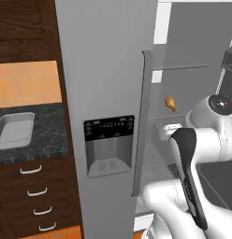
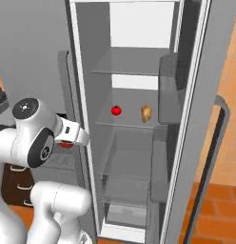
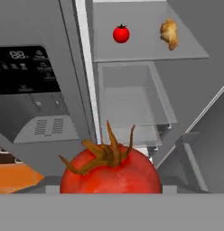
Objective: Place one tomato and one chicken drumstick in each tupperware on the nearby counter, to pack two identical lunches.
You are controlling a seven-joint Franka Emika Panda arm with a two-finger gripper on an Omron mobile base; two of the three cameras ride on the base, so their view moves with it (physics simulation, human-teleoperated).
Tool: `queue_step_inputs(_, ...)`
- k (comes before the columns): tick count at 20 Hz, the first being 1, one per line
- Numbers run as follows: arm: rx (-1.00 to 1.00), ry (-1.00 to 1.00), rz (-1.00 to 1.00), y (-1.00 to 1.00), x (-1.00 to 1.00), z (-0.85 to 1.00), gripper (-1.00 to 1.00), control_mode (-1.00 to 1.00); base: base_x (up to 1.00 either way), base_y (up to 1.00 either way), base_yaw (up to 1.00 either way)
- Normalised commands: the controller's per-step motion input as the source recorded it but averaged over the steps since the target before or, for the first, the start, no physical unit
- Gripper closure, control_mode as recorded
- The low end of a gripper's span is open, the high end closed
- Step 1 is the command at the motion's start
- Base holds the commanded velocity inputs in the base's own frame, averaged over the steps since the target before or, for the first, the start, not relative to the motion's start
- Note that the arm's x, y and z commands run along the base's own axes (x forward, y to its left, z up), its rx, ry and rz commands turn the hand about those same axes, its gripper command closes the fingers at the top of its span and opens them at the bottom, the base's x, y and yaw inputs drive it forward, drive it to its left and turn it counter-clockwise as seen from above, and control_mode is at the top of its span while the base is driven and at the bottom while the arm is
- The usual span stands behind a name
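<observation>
My gripper (image 3: 111,191) is pinching a tomato (image 3: 110,169): it sits right at the fingertips in the hand view, stalk toward the camera, and the jaws stand partly spread around it. In the right base view a sliver of red (image 2: 66,144) shows under my wrist, just outside the fridge's left edge.

Ahead, inside the open fridge (image 2: 134,119), a second tomato (image 2: 116,110) and a drumstick (image 2: 146,113) lie side by side on a glass shelf (image 2: 129,125), near each other but apart.

The tupperware (image 1: 15,130) I can see lies on the bench (image 1: 43,144), well to the left beyond the closed fridge door with its dispenser panel (image 1: 109,145). I judge the next move turns on that: the tray is left of my gripper, away from the shelves, so the arm must swing left around the door. The tray looks empty.
</observation>
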Motion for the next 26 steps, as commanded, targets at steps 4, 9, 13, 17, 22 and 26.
queue_step_inputs(4, 0.0, 0.0, 0.0, 0.0, 0.0, 0.0, 1.0, 1.0, -0.35, 1.0, 0.07)
queue_step_inputs(9, 0.0, 0.0, 0.0, 0.0, 0.0, 0.0, 1.0, 1.0, -0.16, 1.0, 0.02)
queue_step_inputs(13, 0.0, 0.0, 0.0, 0.0, 0.0, 0.0, 1.0, 1.0, -0.01, 1.0, 0.02)
queue_step_inputs(17, 0.0, 0.0, 0.0, 0.0, 0.0, 0.0, 1.0, 1.0, 0.03, 1.0, 0.07)
queue_step_inputs(22, 0.0, 0.0, 0.0, 0.0, 0.0, 0.0, 1.0, 1.0, 0.29, 1.0, 0.03)
queue_step_inputs(26, 0.0, 0.0, 0.0, 0.0, 0.0, 0.0, 1.0, 1.0, 0.49, 1.0, 0.05)
